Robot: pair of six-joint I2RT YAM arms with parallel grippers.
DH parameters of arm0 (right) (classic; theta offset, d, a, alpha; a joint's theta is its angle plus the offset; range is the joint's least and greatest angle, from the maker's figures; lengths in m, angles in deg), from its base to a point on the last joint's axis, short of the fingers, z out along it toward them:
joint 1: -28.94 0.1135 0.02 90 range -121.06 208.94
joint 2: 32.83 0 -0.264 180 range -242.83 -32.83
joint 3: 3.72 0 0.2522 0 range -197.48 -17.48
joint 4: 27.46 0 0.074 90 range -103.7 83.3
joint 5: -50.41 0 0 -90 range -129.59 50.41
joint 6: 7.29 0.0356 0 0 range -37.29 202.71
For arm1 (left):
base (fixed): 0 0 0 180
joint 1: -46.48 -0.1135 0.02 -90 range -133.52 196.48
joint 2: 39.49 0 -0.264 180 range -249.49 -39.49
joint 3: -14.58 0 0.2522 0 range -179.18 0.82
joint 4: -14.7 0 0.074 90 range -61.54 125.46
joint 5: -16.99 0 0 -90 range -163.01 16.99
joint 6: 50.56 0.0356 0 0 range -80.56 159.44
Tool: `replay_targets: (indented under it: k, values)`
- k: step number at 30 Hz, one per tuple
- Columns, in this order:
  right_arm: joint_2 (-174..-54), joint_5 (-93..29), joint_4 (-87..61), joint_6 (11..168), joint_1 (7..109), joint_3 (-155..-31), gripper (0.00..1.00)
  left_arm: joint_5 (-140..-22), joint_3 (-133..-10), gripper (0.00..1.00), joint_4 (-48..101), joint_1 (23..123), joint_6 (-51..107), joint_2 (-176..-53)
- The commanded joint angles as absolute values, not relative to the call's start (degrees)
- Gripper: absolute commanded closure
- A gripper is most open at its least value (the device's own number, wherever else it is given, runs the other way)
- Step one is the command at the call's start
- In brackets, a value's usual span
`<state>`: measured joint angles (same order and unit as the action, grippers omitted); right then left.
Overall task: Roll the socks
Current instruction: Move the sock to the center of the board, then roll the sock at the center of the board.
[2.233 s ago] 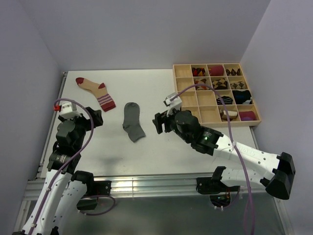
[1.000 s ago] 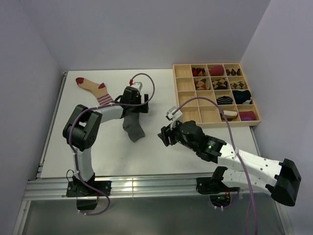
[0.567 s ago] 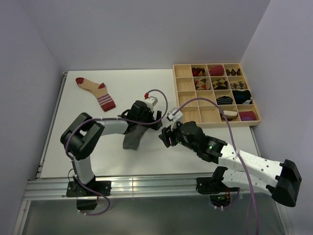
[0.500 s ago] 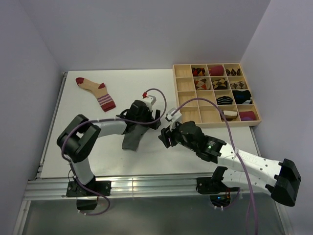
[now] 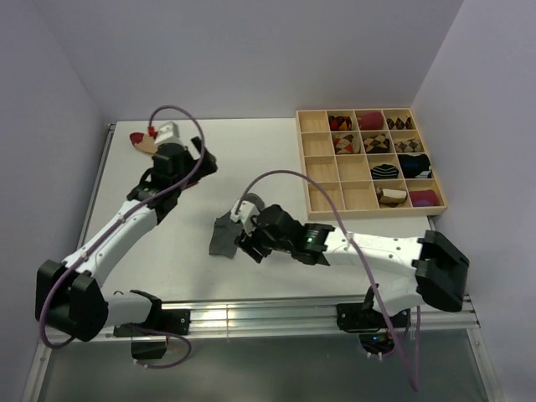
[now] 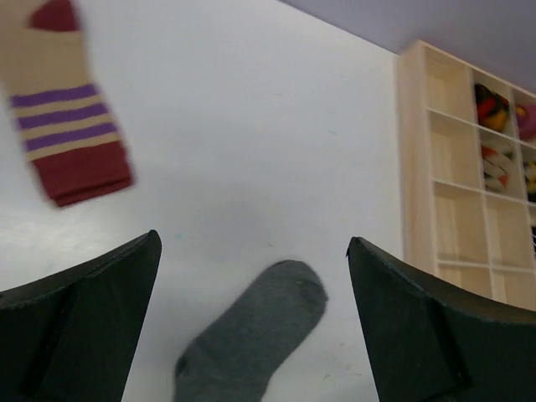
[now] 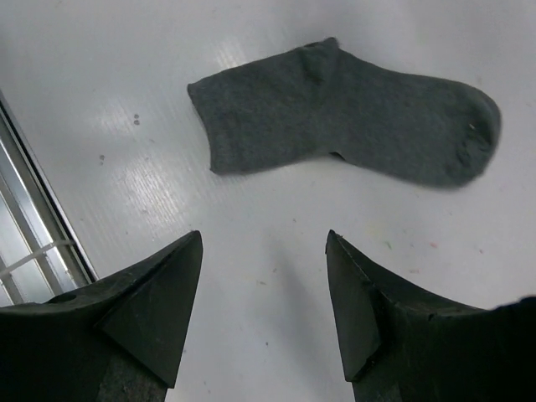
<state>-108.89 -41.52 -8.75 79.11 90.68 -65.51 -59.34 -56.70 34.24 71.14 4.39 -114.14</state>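
Note:
A plain grey sock (image 5: 223, 238) lies flat near the table's front middle; it shows whole in the right wrist view (image 7: 352, 109) and its toe end shows in the left wrist view (image 6: 251, 339). My right gripper (image 5: 244, 237) (image 7: 264, 239) is open just beside the grey sock with only bare table between its fingers. A beige sock with dark-red toe (image 5: 136, 139) lies at the far left, mostly hidden under my left arm; its striped cuff (image 6: 71, 126) shows in the left wrist view. My left gripper (image 5: 180, 177) (image 6: 251, 243) hangs wide open above the table, holding nothing.
A wooden compartment tray (image 5: 322, 159) (image 6: 419, 167) stands at the back right, with rolled sock bundles in its right-hand cells. The table's metal front rail (image 7: 25, 226) runs close to the grey sock.
My left arm has swung from the grey sock back to the far left over the beige sock. The grey sock lies nearer the front edge. My right gripper moved left to it and closed a little.

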Motion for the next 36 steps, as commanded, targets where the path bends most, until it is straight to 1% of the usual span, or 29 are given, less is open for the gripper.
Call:
replay_targets:
  k: [1,2,4,6,7,11,13,19,24,27,28,35,36]
  values:
    - [-114.91,-40.38,-9.57,73.58,93.27,-70.81,0.33,-58.24,-52.36,0.01,42.78,66.7,-0.29,-106.15]
    - [-118.32,-41.16,-9.14,72.96,93.62,-71.87,0.34,-60.07,-51.83,0.01,43.74,64.69,-0.03,-104.46]
    - [-121.76,-41.61,-7.3,71.12,95.47,-75.2,0.39,-61.4,-50.95,0.01,47.16,62.31,1.82,-100.16]
    - [-126.16,-41.7,-6.67,70.32,96.61,-77.06,0.4,-61.67,-50.6,0.0,49.36,61.33,4.09,-97.34]
    - [-128.44,-41.7,-6.67,69.53,96.96,-78.28,0.42,-61.24,-50.25,0.01,50.85,60.81,4.71,-94.45]
    - [-133.2,-42.84,-5.8,67.85,98.28,-80.84,0.44,-58.78,-45.6,0.01,51.22,59.75,7.09,-87.4]
    - [-135.3,-42.93,-6.06,67.33,98.37,-81.89,0.47,-57.37,-43.66,0.01,50.87,59.49,7.97,-83.99]
    - [-139.0,-43.37,-5.97,66.45,98.37,-84.18,0.48,-55.18,-37.24,0.01,49.81,59.31,9.9,-77.47]
    - [-141.29,-43.63,-6.93,66.45,98.37,-85.33,0.48,-53.24,-37.15,0.0,50.08,59.31,10.26,-77.02]
    - [-142.7,-44.51,-7.64,66.53,98.29,-85.59,0.49,-52.97,-37.32,0.01,50.25,59.13,10.35,-77.37]
    - [-143.22,-44.86,-8.07,66.62,98.29,-85.59,0.51,-53.06,-37.32,0.0,50.6,59.13,10.26,-77.55]
    - [-145.51,-47.49,-9.84,66.53,98.2,-85.68,0.52,-53.24,-37.15,0.0,50.17,58.78,10.43,-77.2]
    - [-145.68,-48.28,-10.01,66.45,98.2,-85.85,0.54,-53.24,-37.15,0.01,50.17,58.69,10.43,-77.2]
